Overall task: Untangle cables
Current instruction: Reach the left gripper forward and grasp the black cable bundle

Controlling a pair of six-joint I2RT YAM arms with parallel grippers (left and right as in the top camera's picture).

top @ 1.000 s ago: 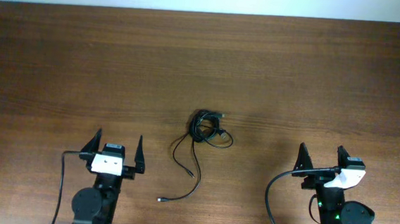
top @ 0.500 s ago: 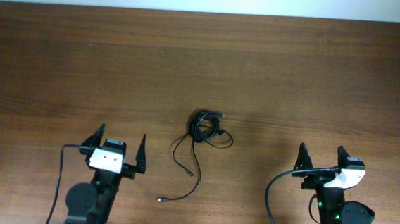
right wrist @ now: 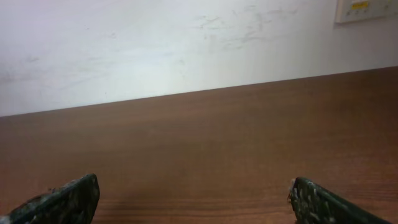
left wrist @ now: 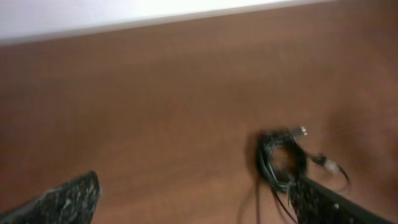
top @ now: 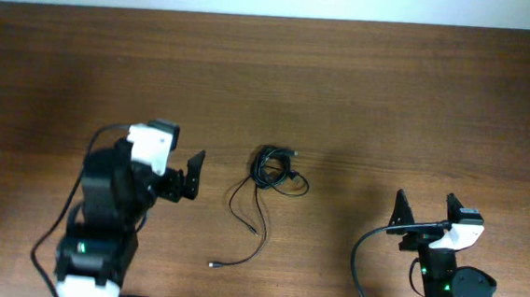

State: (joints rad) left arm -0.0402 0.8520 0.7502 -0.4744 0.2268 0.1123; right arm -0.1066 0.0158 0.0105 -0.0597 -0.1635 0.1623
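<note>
Both ends gaping and empty; cables [top: 273,172] lie loose in the middle of the counter [top: 390,101].
Nearest, my right gripper [top: 425,208] sits at the near edge, jaws spread wide, nothing between them. Further in, my left gripper [left wrist: 199,208] reaches forward, turned toward centre, equally wide, apart from the bunch. Cables: small black coil, two strands trailing toward the near edge. Beyond, white wall [right wrist: 186,50].
</note>
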